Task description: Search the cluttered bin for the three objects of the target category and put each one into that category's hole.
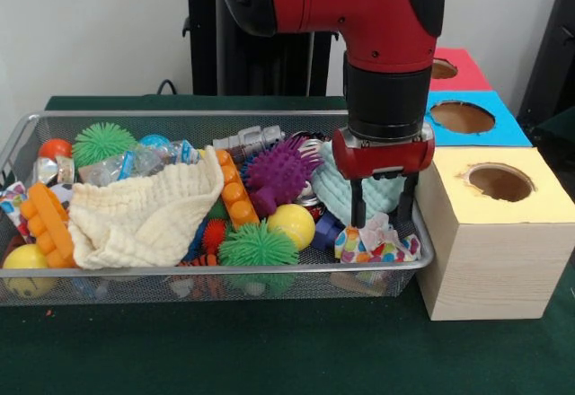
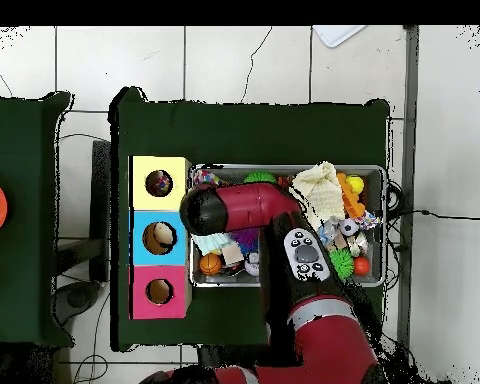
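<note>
Front view: inside the bin (image 1: 18,144), beside the blue block (image 1: 325,232), a dotted cloth (image 1: 377,242) is straddled by the gripper (image 1: 383,217), its jaws spread and empty. Mesh could be snagged, or cloth dropped short of the hole (image 1: 499,182) at right.

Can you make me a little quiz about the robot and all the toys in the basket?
1. True or false: the gripper is open, its fingers either side of the dotted cloth.
2. Which box stands nearest the dotted cloth: A red-topped, B blue-topped, C yellow-topped?
3. What colour is the big knit cloth at the other end of the bin?

Key: 1 true. 2 C, the yellow-topped box. 3 cream.
</note>
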